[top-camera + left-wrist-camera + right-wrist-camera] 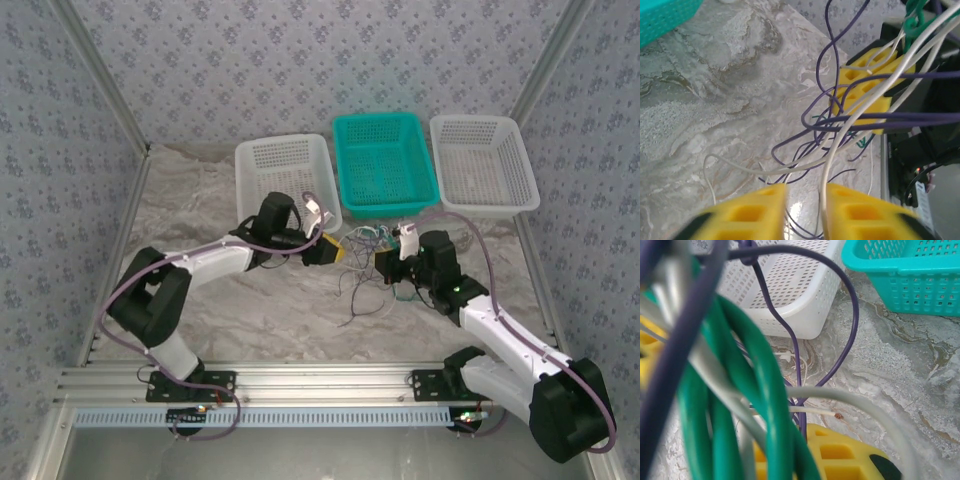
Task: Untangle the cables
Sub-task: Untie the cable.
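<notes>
Holding the cables raised between both arms, just in front of the teal basket.

We read the right gripper as the anchor. Its yellow fingers sit pressed together on the knot, with green strands, whitish ones and purple ones spilling from it. The tangle appears lifted off the table so the loops can drop free. The left gripper faces it from just beside. Its fingers stand a narrow gap apart with one whitish wire running down between them. We cannot tell whether they bite on it, but judge they are placed to draw that strand out. The bunch's long axis runs back to front between the grippers. Loose tails trail toward the near edge and lie on the table.
</notes>
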Action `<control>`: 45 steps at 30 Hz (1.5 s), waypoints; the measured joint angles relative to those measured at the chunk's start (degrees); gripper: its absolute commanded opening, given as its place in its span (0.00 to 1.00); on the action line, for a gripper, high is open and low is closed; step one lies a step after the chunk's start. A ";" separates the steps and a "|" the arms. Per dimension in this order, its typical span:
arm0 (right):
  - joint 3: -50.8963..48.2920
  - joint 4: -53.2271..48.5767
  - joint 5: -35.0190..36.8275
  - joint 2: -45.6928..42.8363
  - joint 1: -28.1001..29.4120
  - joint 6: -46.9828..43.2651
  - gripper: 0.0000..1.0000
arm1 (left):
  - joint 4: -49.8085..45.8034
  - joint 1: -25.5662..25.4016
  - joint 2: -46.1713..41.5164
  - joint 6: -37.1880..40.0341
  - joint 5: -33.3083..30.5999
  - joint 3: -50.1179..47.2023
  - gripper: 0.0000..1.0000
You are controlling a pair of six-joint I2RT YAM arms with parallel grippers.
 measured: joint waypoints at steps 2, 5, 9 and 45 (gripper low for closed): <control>0.09 -0.02 0.57 0.00 -0.02 0.17 0.04 | 0.09 -0.02 -0.02 0.13 -0.13 0.28 0.00; -0.26 0.07 2.58 0.00 -0.07 0.13 0.08 | 0.07 0.20 -1.27 0.00 -1.29 0.31 0.00; -5.51 2.51 5.05 0.11 -0.04 0.70 0.48 | -2.47 1.20 -7.34 0.90 -5.57 0.33 0.00; 12.26 15.58 -20.26 13.84 2.36 -32.96 0.12 | -22.08 -4.42 -12.20 16.79 -12.02 12.85 0.00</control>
